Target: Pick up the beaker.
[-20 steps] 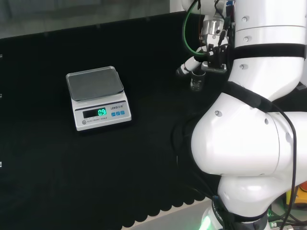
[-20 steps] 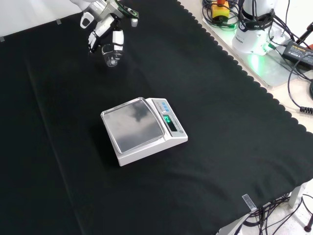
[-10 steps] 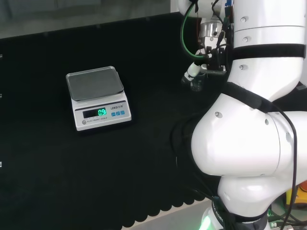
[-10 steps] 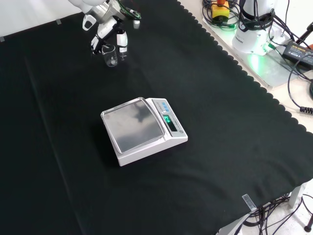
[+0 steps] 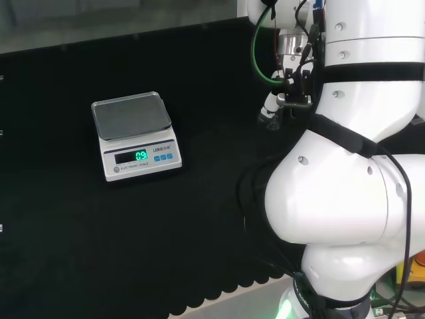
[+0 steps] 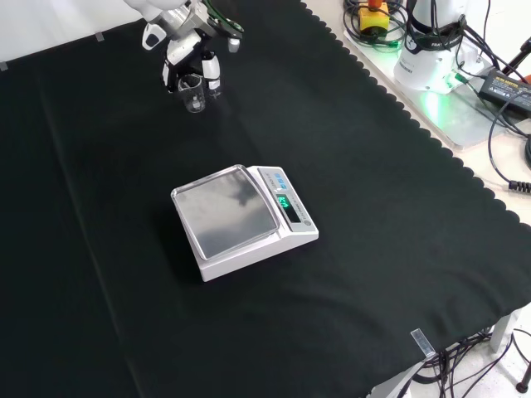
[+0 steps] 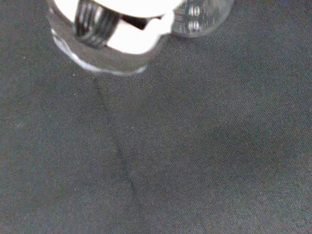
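the beaker (image 6: 193,93), a small clear glass one, sits between the curled fingers of the hand (image 6: 189,60) near the far edge of the black cloth (image 6: 348,249) in the front view. the fingers (image 6: 212,73) close round its sides, so the hand has hold of it. whether its base touches the cloth cannot be told. in the head view the hand (image 5: 271,105) shows just left of the arm's white links, with the beaker (image 5: 272,121) below it. in the wrist view the beaker's glass (image 7: 109,58) shows close, against a blurred white finger (image 7: 131,39). a white scale (image 6: 242,218) with a steel pan stands well apart, nearer the cloth's middle.
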